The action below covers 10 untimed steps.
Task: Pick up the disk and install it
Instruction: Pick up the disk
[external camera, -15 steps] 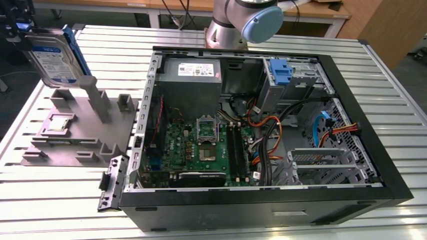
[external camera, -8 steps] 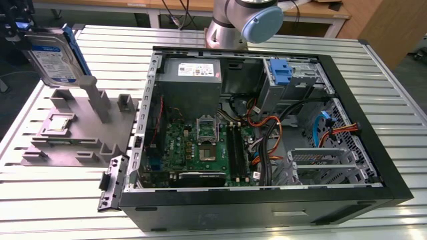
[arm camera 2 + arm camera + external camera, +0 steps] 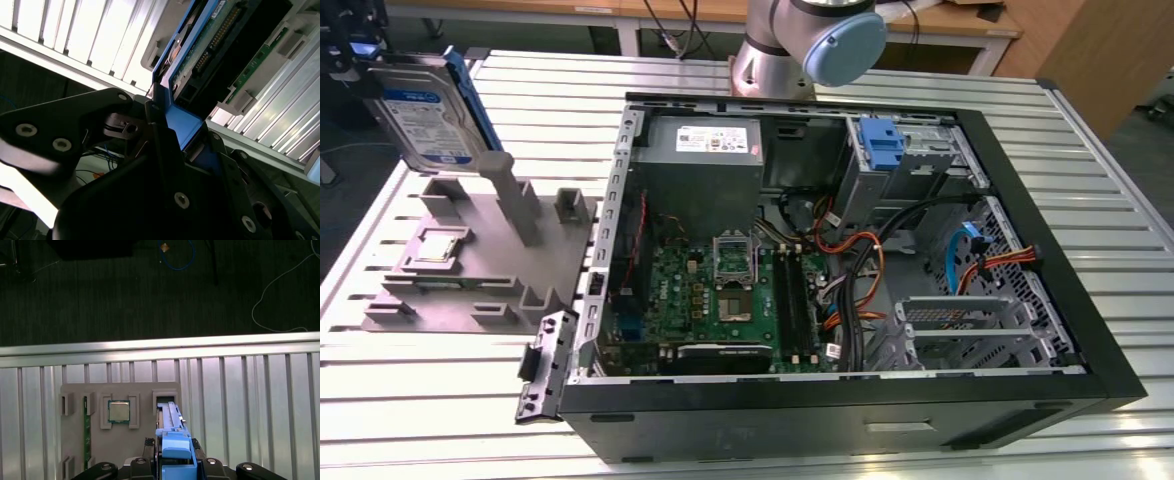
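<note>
The disk (image 3: 427,112), a silver-grey drive with a white-and-blue label in a blue bracket, stands upright on edge over the far end of the grey fixture (image 3: 480,290), at the exterior view's left. My gripper (image 3: 350,55) is at its upper end and shut on it. In both wrist views the blue bracket (image 3: 176,445) (image 3: 186,125) sits clamped between the black fingers (image 3: 159,135). The disk's circuit-board side (image 3: 210,50) shows past the bracket. I cannot tell whether its lower edge still rests in the fixture's slot (image 3: 165,400).
The open computer case (image 3: 1107,385) lies at the exterior view's right, with a power supply (image 3: 710,140), motherboard (image 3: 720,290), a blue latch (image 3: 883,145) on a metal bay and a drive cage (image 3: 974,322). The fixture holds a processor chip (image 3: 119,411) and a green memory stick (image 3: 87,435). The slatted table's edge (image 3: 160,347) is near.
</note>
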### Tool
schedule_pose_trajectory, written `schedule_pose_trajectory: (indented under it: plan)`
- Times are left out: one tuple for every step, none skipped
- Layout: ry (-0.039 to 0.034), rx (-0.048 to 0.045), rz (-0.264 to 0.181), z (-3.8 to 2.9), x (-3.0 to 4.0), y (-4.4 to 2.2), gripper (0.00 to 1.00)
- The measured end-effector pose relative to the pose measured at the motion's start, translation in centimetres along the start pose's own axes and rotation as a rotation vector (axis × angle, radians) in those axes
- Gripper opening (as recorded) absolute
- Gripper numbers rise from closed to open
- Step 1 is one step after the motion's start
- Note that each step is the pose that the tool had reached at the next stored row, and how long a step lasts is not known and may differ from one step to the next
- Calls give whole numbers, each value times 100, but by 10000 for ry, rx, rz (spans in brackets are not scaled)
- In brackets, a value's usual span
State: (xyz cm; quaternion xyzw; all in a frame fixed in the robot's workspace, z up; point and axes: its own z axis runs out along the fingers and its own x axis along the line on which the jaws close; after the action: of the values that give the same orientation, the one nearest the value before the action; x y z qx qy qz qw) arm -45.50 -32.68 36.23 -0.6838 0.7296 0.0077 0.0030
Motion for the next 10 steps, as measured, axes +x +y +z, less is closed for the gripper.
schedule_pose_trajectory:
  plan:
    - [0,-1,0,-3,0,0,37]
    - [1,-1,0,-7,0,0,37]
    - [0,1,0,-11,0,0,37]
    - [0,0,0,-16,0,0,37]
    - [0,1,0,-22,0,0,37]
    - [0,1,0,-28,-1,0,37]
    - [-1,2,0,-33,-1,0,37]
    - [-1,2,0,-38,-1,0,37]
    - [-1,2,0,-43,-1,0,37]
    - [-1,2,0,-48,-1,0,37]
